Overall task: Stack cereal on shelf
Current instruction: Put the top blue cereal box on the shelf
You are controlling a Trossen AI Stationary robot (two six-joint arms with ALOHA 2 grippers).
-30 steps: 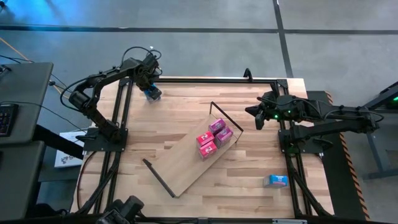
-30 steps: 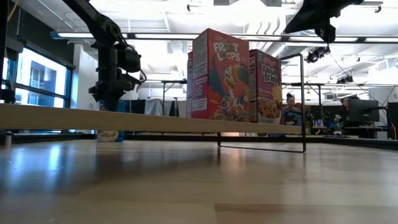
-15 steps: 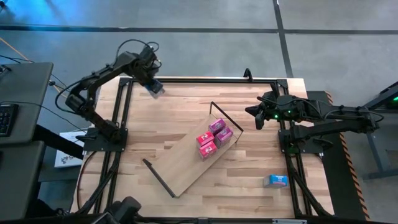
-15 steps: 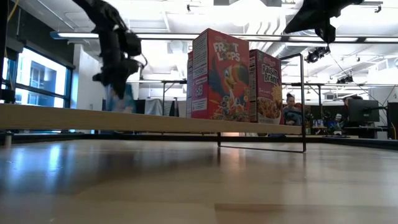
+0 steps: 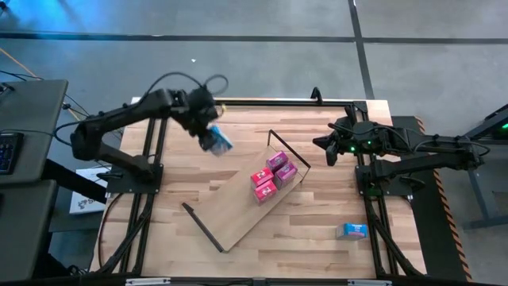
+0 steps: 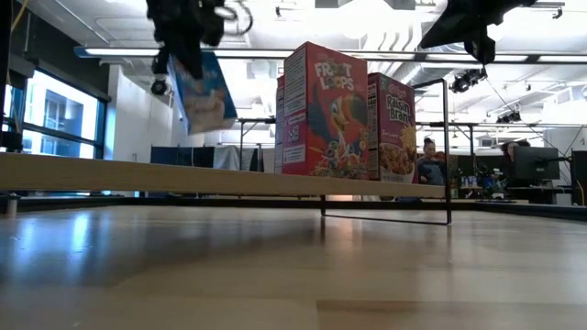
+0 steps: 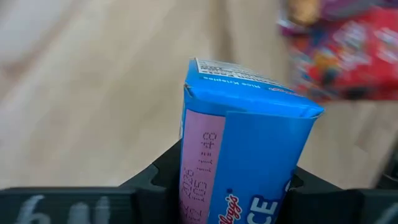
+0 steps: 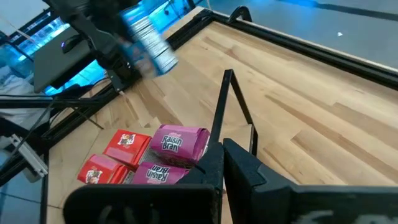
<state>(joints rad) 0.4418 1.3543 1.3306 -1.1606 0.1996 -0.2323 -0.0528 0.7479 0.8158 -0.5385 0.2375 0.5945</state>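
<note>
The shelf (image 5: 238,208), a long light-wood board with black wire frames at both ends, lies diagonally across the middle of the bench. Four cereal boxes stand upright in a tight cluster near its far end: two red Froot Loops boxes (image 5: 263,184) and two magenta Raisin Bran boxes (image 5: 281,167), touching one another. A blue Rice Krispies box (image 5: 216,140) hangs tilted in the air, clear of the bench, near the shelf's far end. Another blue box (image 5: 352,230) lies flat on the bench, well apart from the shelf.
</note>
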